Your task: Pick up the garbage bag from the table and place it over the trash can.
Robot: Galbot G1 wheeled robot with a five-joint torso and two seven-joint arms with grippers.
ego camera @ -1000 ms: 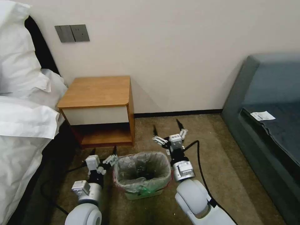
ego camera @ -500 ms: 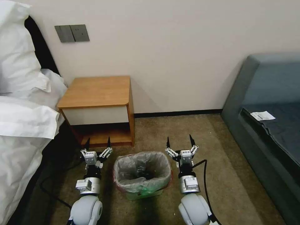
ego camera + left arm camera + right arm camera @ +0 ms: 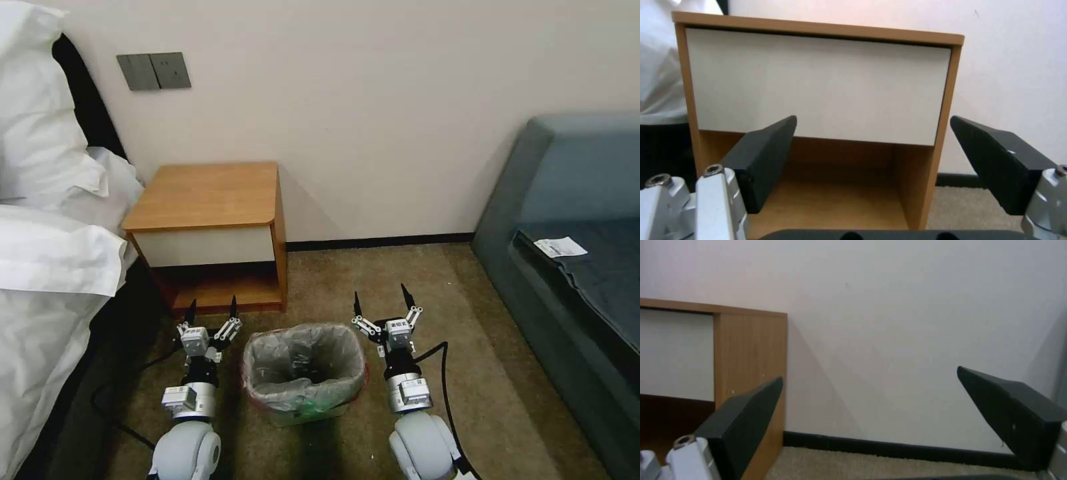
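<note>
Head view, floor level. The trash can point(image 3: 303, 413) stands on the carpet point(image 3: 413, 280) in front of the surface point(image 3: 207, 195), a wooden nightstand with a white drawer front and an open lower shelf. The garbage bag point(image 3: 303, 367) lines the can: its grey translucent plastic is draped over the rim on all sides, a pink-red band showing along the outer edge at the can's left and right, and the crinkled film sags into the interior. What lies at the bottom of the bag cannot be told.

The left end effector point(image 3: 212, 308) is poised just beside the can on its left, fingers spread wide and released, holding nothing and apart from the bag. In the left wrist view point(image 3: 871, 160) its two dark fingers frame the nightstand's drawer front and shelf.

The right end effector point(image 3: 380, 299) is poised just beside the can on its right, likewise spread wide and empty. In the right wrist view point(image 3: 871, 420) its fingers frame the wall point(image 3: 907, 323) and baseboard point(image 3: 889, 448).
</note>
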